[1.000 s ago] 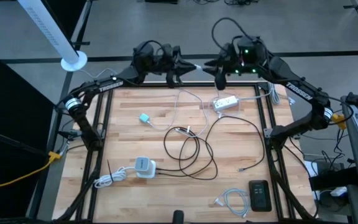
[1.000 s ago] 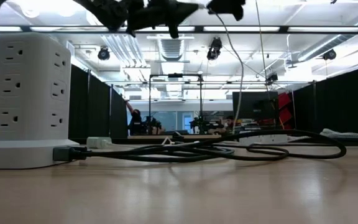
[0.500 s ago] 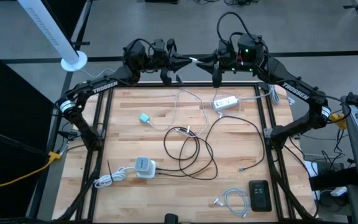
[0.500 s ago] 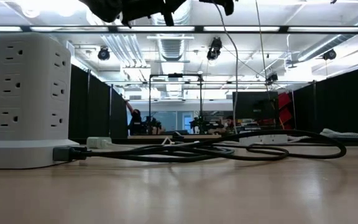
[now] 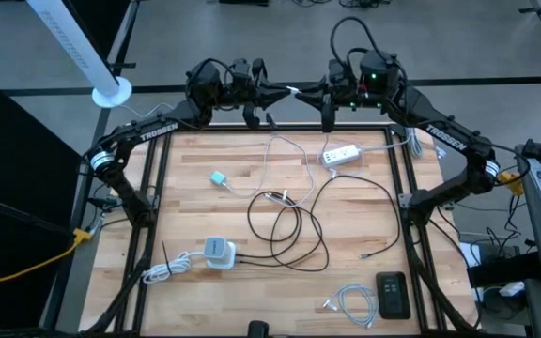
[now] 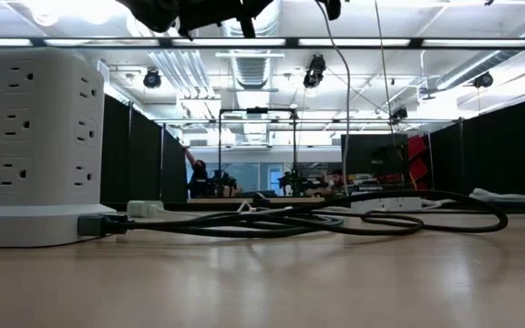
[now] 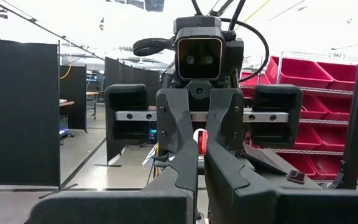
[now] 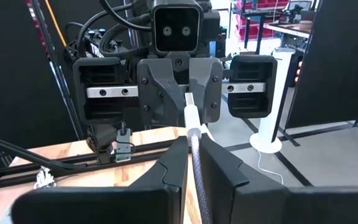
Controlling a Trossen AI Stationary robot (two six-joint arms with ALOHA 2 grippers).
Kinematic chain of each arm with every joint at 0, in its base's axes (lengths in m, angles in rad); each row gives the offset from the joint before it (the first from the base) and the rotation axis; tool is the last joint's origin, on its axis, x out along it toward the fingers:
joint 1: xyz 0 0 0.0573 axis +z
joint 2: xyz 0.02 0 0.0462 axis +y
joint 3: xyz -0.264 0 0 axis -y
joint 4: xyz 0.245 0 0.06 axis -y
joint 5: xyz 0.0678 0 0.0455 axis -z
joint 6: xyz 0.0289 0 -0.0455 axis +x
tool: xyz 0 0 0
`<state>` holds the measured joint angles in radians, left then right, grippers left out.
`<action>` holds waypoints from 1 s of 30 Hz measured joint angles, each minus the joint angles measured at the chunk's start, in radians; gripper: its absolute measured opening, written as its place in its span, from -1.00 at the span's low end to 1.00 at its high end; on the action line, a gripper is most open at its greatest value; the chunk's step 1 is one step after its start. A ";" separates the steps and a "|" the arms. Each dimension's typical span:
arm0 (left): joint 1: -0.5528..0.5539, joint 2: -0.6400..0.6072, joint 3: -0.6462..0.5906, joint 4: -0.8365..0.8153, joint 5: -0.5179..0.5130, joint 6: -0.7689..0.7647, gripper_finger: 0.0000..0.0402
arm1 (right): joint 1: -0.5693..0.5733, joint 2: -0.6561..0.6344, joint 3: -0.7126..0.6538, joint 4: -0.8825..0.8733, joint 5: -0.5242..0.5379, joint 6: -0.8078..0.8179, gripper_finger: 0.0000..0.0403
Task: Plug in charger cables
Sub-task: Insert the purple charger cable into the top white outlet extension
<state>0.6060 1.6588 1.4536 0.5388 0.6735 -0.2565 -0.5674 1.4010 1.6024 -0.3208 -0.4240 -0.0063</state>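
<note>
Cables [image 5: 285, 221] sprawl across mid-frame on the bench [image 5: 186, 216]. At top centre, the right gripper [image 5: 310, 91] pinches a white cable [image 8: 191, 124] tight; the left gripper [image 5: 275, 92] facing it has nearly closed fingers, contents hidden.

A robotics lab: black partition curtains [image 7: 20, 112], red storage bins [image 7: 328, 71] on shelving, and a wooden work table [image 5: 205, 211] in a metal frame.
</note>
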 joint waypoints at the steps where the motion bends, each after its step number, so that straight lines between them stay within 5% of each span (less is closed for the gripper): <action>1: 0.000 0.000 0.000 0.000 0.000 0.000 -1.00 | 0.000 -0.002 0.000 0.000 0.000 0.000 -0.89; 30: 0.001 0.003 0.000 -0.004 -0.003 -0.015 -1.00 | 0.000 -0.013 0.001 -0.042 0.005 -0.003 -0.93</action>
<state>0.6067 1.6615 1.4532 0.5346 0.6702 -0.2714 -0.5678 1.3876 1.6032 -0.3626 -0.4194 -0.0097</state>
